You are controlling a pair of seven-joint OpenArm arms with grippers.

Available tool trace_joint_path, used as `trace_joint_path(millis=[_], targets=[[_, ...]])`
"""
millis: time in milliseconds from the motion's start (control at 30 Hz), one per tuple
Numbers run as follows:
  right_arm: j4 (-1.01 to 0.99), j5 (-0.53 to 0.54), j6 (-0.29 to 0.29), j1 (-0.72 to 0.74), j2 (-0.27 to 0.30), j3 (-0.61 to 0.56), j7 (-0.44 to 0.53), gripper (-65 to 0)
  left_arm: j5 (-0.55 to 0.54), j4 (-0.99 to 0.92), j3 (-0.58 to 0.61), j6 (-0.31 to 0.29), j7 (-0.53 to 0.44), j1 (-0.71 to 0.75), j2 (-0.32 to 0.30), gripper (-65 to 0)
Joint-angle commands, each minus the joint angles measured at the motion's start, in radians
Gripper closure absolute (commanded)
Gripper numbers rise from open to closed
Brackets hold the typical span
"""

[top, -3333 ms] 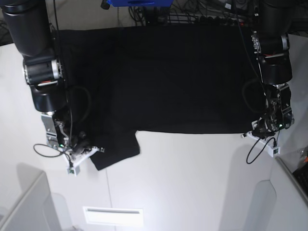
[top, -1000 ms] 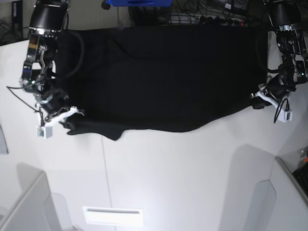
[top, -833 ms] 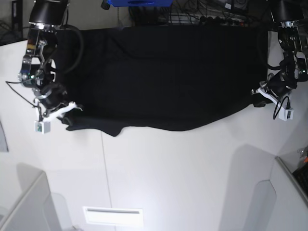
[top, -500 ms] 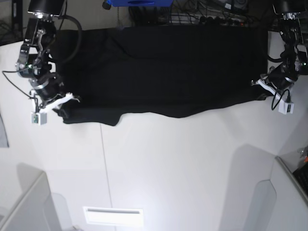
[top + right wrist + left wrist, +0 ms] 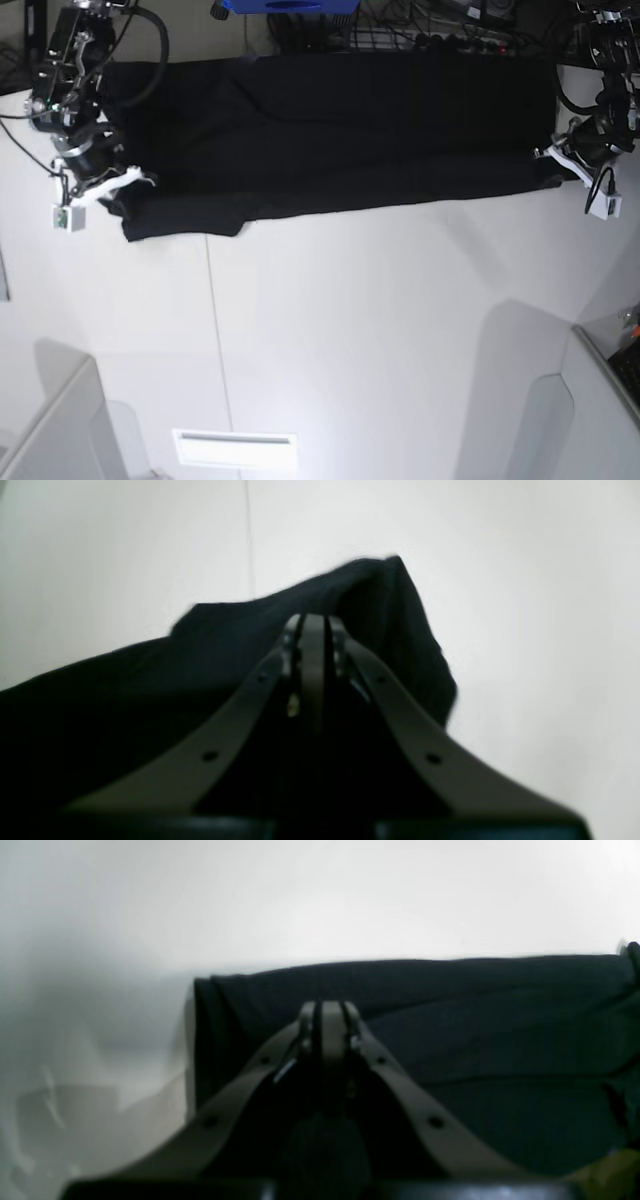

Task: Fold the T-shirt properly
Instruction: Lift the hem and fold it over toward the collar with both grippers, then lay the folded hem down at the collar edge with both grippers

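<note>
The black T-shirt [image 5: 330, 130] lies spread across the far part of the white table [image 5: 380, 330], its near edge doubled back toward the rear. My left gripper [image 5: 551, 166], on the right in the base view, is shut on the T-shirt's right corner; its wrist view shows the fingers [image 5: 325, 1025] pressed together over dark cloth [image 5: 475, 1040]. At the opposite end my right gripper [image 5: 122, 195] is shut on the left corner, where a sleeve flap hangs. In the right wrist view the cloth [image 5: 360, 610] bunches around the closed fingers [image 5: 312, 640].
A blue object [image 5: 290, 5] and tangled cables [image 5: 420, 35] sit behind the table's far edge. A white slot plate [image 5: 235, 448] lies near the front edge. Grey panels [image 5: 50, 430] stand at the front corners.
Both grippers have carried the shirt's near edge away from the front of the table, toward the back. The cloth now covers a narrower band, and its front edge is straighter.
</note>
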Motion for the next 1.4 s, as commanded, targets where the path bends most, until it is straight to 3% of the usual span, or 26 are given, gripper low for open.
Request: trace_joint_path(millis=[0, 333, 567, 900, 1100, 1367], targets=[[0.028, 0.004, 0.006, -0.006, 0.014, 0.015, 0.027, 0.0, -0.013, 0.021, -0.012, -0.002, -0.001, -0.003, -0.023, 0.0], [0.091, 0.007, 0.006, -0.092, 0.002, 0.037, 0.029, 0.0, -0.013, 0.090, -0.012, -0.002, 0.059, -0.003, -0.029, 0.0], [0.097, 0.169, 0.007, -0.148, -0.017, 0.141, 0.019, 0.0, -0.012, 0.089, -0.012, -0.002, 0.053, 0.014, -0.077, 0.0], [0.106, 0.180, 0.007, -0.217, -0.023, 0.142, 0.024, 0.0, -0.012, 0.100, -0.082, -0.002, 0.058, 0.059, -0.077, 0.0], [0.119, 0.300, 0.007, -0.246, -0.017, 0.144, 0.027, 0.0, -0.012, 0.112, -0.081, -0.002, 0.055, 0.096, -0.072, 0.0], [0.119, 0.360, 0.007, -0.283, -0.015, 0.224, 0.024, 0.0, -0.012, 0.112, -0.081, -0.002, 0.058, 0.131, -0.079, 0.0]])
